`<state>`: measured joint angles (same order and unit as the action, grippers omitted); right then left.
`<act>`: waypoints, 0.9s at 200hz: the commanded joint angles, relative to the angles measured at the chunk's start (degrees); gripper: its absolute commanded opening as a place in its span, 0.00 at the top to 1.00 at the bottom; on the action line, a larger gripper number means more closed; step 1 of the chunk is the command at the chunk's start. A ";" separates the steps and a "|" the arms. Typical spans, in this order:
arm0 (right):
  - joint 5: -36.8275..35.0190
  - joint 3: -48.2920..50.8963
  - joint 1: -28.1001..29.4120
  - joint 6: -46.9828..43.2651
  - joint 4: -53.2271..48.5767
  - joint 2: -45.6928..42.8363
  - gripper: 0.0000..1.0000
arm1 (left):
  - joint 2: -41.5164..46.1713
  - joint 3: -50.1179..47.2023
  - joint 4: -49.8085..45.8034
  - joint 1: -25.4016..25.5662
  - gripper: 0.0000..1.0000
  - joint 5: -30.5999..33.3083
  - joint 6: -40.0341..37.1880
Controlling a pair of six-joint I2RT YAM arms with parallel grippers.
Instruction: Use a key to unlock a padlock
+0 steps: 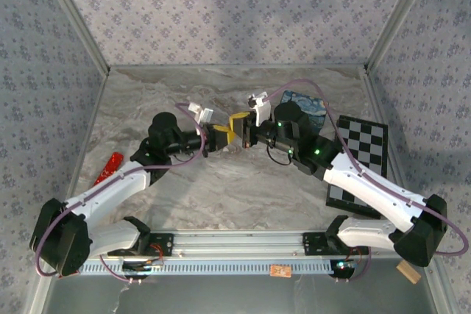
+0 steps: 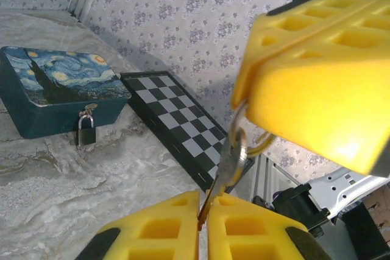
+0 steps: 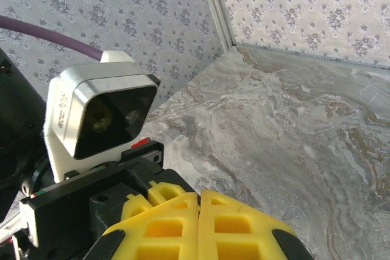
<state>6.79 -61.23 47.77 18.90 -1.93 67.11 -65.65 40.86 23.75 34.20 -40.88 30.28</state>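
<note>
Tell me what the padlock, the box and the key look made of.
Padlock: metal by the look, dark body, thin shiny shackle.
Box: hard and glossy, a swirling night-sky picture on the lid; tin or painted wood, cannot tell.
Key: silvery metal, dull sheen, on a brass-coloured ring.

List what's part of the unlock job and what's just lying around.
Job:
- padlock, hanging on the blue box
- key, pinched by the left gripper
- key ring, held by the right gripper

Lying about:
- checkerboard
- red object
- wooden block
</note>
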 commanded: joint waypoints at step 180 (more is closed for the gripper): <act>-2.32 -5.02 -3.77 5.02 -14.62 -0.11 0.25 | 4.58 2.31 -17.44 7.91 1.00 33.37 -36.68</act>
<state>5.32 -63.86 45.30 20.88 -11.66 68.51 -62.13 44.10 5.87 39.51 -18.20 4.82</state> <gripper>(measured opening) 0.721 0.061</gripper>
